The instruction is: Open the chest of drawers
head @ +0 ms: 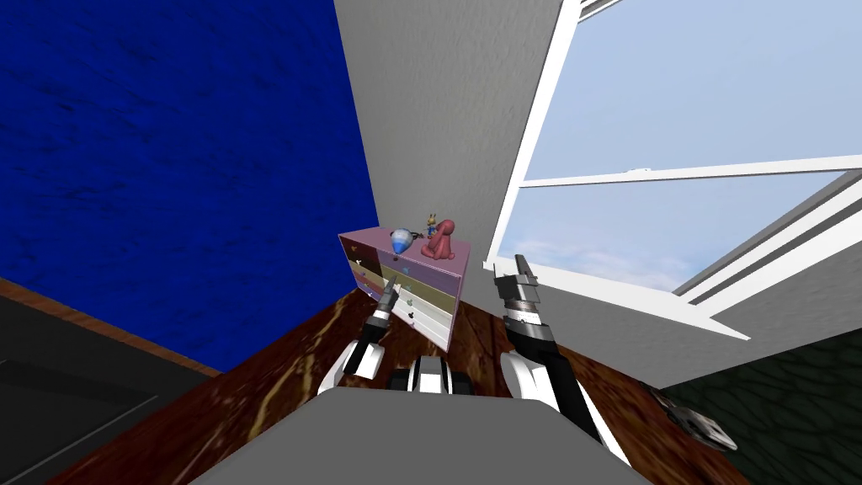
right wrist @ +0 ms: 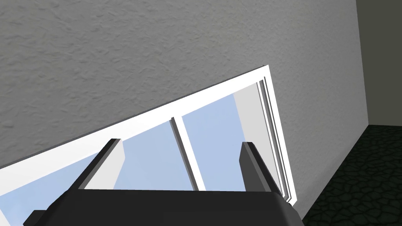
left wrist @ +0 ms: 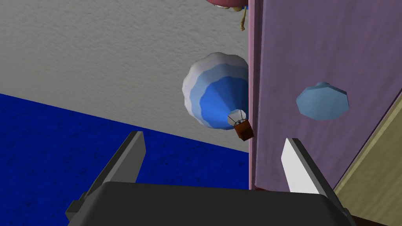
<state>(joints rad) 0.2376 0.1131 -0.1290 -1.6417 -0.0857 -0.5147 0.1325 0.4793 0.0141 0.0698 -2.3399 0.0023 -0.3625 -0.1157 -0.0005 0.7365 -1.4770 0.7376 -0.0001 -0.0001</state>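
Chest of drawers [head: 414,290] unopened; our left tool [left wrist: 214,138] released, near its upper blue knob [left wrist: 322,101]; grasp and pull remain; right tool [right wrist: 180,143] released, idle.

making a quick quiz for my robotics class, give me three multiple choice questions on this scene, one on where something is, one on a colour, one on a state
1. Where is the balloon toy relative to the chest of drawers?
A) under it
B) on top of it
C) inside a drawer

2. What colour is the knob on the purple drawer front?
A) red
B) black
C) light blue

3. How is the left gripper?
A) open, off the knob
B) shut on the knob
C) shut on the balloon toy

Answers:
1 B, the head view shows it sitting on the top panel.
2 C, it shows pale blue against the purple.
3 A, its fingers stand wide apart and the knob lies beyond them, untouched.
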